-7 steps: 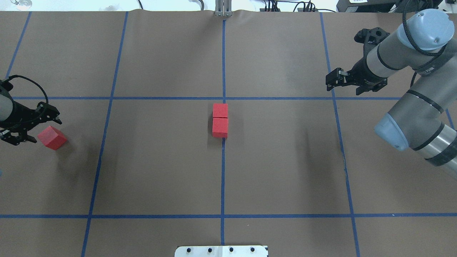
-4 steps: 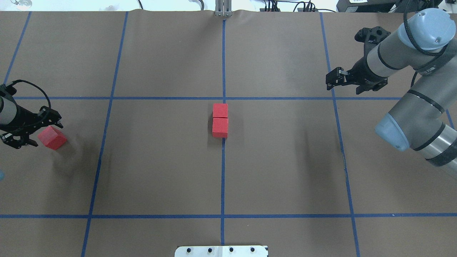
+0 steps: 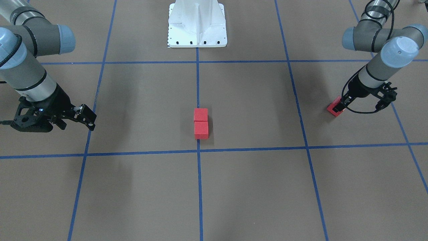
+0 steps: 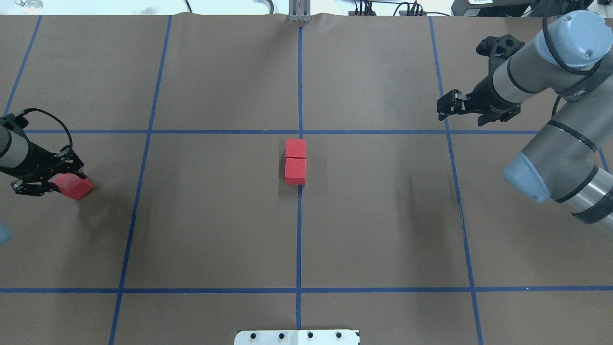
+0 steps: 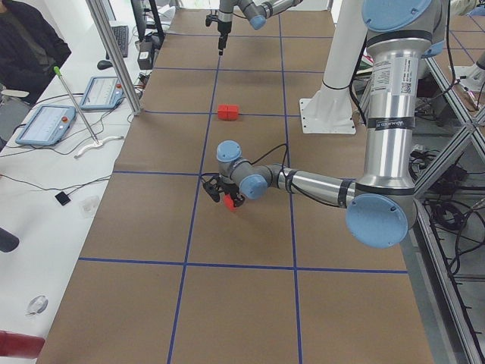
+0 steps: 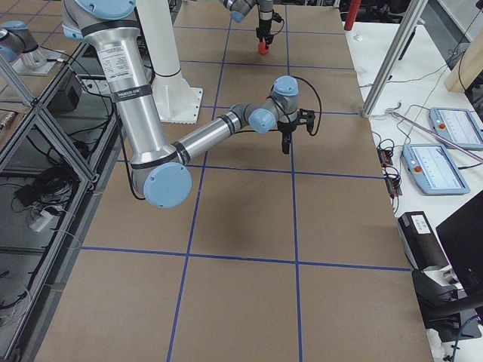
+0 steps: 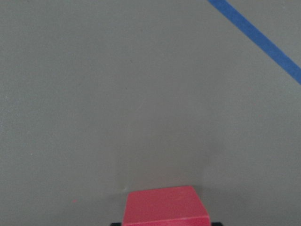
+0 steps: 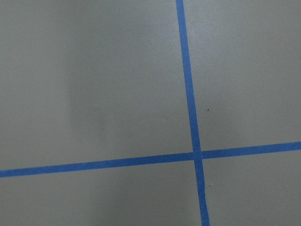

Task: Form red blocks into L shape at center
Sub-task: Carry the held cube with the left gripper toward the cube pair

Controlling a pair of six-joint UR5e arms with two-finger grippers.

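Observation:
Two red blocks (image 4: 295, 161) (image 3: 201, 123) lie touching end to end on the middle tape line at the center (image 4: 299, 215), forming a short straight bar. The third red block (image 4: 76, 188) (image 3: 334, 109) sits far out on my left side, low at the floor. My left gripper (image 4: 64, 182) (image 3: 339, 106) is down over it, shut on it; in the left wrist view the block (image 7: 164, 207) fills the bottom edge with a dark fingertip (image 7: 117, 222) flush against its side. My right gripper (image 4: 443, 108) (image 3: 87, 117) hangs open and empty over a far grid line.
The white robot base (image 3: 197, 23) stands at my side of the table. Blue tape lines (image 8: 190, 117) cross under the right wrist. In the exterior left view a person (image 5: 26, 45) sits beside a white bench holding tablets (image 5: 45, 121).
My left gripper has dropped down over the lone red block, and its fingers have come in against it. The right arm has barely moved.

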